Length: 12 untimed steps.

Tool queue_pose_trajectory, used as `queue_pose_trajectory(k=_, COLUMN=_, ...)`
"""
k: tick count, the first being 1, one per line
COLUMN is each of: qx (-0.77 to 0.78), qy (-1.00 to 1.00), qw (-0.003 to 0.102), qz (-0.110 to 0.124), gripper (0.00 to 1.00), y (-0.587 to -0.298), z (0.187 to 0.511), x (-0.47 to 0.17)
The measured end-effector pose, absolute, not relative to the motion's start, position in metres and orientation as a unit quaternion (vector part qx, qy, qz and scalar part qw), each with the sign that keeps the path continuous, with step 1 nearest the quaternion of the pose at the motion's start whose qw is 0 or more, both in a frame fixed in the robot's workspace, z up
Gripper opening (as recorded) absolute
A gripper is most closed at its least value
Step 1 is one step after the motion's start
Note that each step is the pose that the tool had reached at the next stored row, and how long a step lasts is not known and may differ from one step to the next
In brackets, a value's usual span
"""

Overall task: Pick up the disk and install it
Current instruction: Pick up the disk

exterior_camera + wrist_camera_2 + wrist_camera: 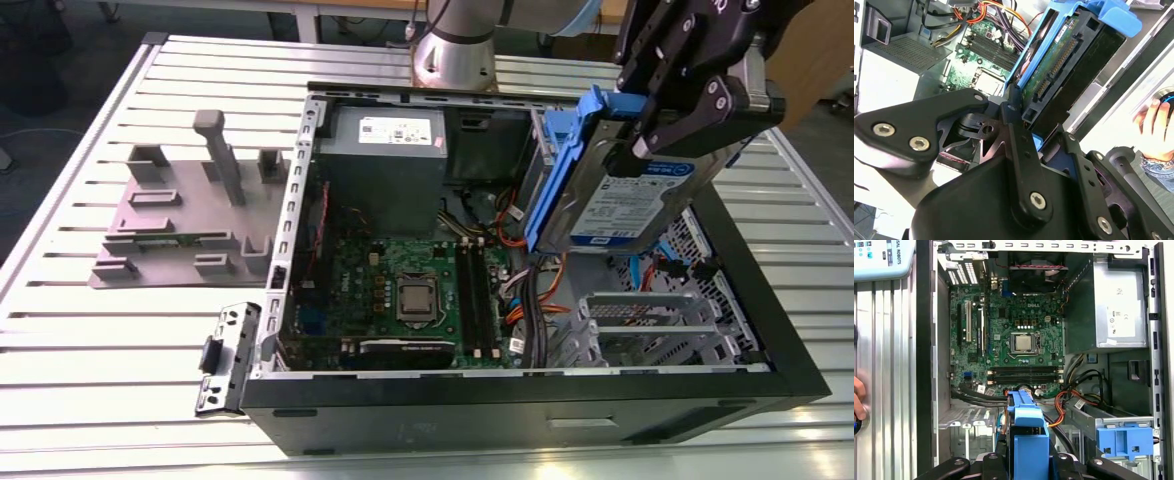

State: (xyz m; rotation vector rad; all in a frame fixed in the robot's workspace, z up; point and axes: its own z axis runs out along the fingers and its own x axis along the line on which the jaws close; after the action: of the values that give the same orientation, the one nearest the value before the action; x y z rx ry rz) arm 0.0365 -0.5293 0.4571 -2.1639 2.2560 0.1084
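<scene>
The disk [611,205], a silver hard drive with a white-and-blue label in a blue bracket, hangs tilted on edge above the open computer case [534,392], toward the exterior view's right. My gripper [674,125] is shut on its upper end from above. In the second wrist view the disk [1064,65] shows its green circuit board and connector, and a black finger [1015,120] presses against its side. In the first wrist view the blue bracket [1026,426] sits between my fingers, over the case floor beside the motherboard [1014,340].
Inside the case are a grey power supply box [387,150], orange cables [534,285] and a metal drive cage [654,322]; a blue part [1126,440] sits in a bay. A grey plastic stand [187,225] rests on the slatted table. A person's hand [1154,125] lies beside the case.
</scene>
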Motion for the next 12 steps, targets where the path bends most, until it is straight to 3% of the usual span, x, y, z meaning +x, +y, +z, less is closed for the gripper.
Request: queue_pose_trajectory(k=12, qx=-0.692, qy=0.721, qw=0.007, qz=0.035, gripper=0.36, y=-0.5331, z=0.4567, x=0.0365)
